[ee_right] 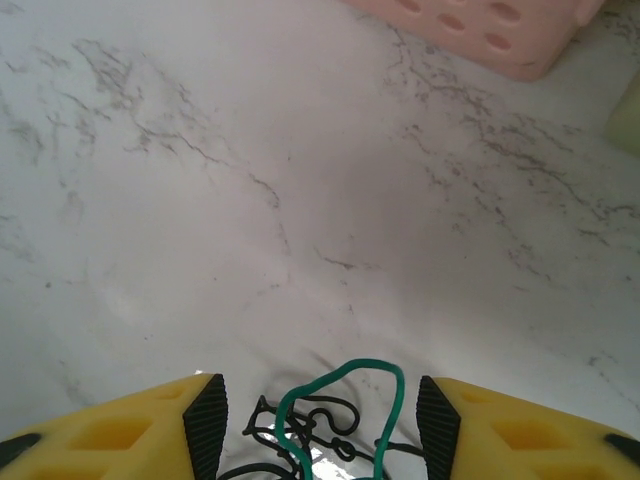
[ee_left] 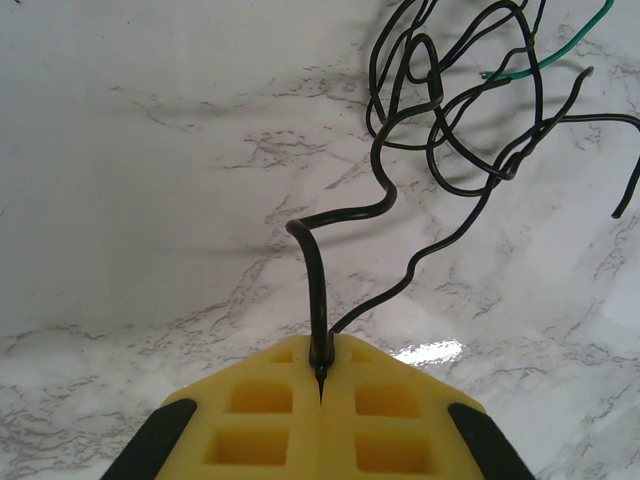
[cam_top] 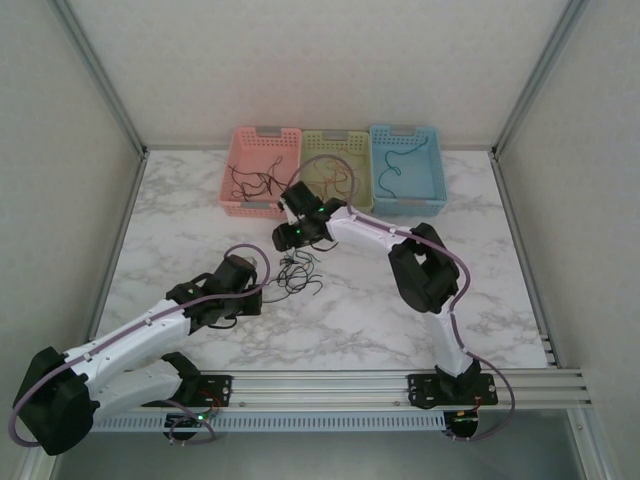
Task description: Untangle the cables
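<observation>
Looking down from the top camera, you've got the cables (cam_top: 298, 272) bunched in a loose tangle on the marble table (cam_top: 180, 220), roughly mid-table, in front of the pink basket (cam_top: 262, 170) and between your two grippers. The left gripper (cam_top: 258, 292) sits just left of the pile, and the right gripper (cam_top: 297, 244) is at its far edge. Along the back, the green basket (cam_top: 338, 165) and blue basket (cam_top: 407, 165) line up side by side with the pink one, and each has thin wire lying in it.

On your left wrist cam, the yellow fingers (ee_left: 260, 420) are pressed together and clamped on a black cable (ee_left: 318, 280). It comes out of the seam, kinks, then runs off into the knot at top right, where a green cable (ee_left: 560, 45) pokes through too.

On your right wrist cam, the jaws are apart with nothing gripped. A green loop (ee_right: 345, 395) and some black curls (ee_right: 300, 420) lie on the table between the pads (ee_right: 205, 425). You can see a corner of the pink basket up top.
</observation>
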`<control>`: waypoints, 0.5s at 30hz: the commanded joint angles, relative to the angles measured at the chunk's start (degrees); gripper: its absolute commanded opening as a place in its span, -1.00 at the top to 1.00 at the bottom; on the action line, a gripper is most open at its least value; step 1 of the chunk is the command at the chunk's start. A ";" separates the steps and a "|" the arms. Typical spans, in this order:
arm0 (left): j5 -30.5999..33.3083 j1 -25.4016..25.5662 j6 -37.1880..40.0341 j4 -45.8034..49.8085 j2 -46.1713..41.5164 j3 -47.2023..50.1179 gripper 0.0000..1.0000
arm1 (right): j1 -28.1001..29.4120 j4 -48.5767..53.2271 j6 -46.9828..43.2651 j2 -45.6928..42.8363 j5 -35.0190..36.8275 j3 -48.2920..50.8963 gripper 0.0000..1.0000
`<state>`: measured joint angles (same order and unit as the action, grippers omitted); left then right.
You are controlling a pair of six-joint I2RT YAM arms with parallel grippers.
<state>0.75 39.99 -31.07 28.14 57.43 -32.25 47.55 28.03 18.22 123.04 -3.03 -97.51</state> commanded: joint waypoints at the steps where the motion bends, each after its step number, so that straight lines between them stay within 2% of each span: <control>1: 1.18 0.53 1.02 0.89 0.02 -0.92 1.00 | 2.89 6.91 0.52 2.59 10.92 -4.62 -0.11; 6: 1.49 0.53 1.10 0.80 -0.29 -0.76 1.00 | 5.32 9.85 -1.02 4.22 18.42 -6.69 -0.11; 10: 1.70 0.53 1.15 0.68 -0.31 -0.62 1.00 | 6.16 12.13 -0.79 6.45 20.68 -8.69 -0.11; 15: 1.66 0.53 1.14 0.58 -0.29 -0.53 1.00 | 6.74 13.24 -0.25 8.62 20.25 -10.76 -0.06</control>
<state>1.61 40.03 -31.05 28.14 57.43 -32.25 53.52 38.20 17.74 129.51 14.92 -105.58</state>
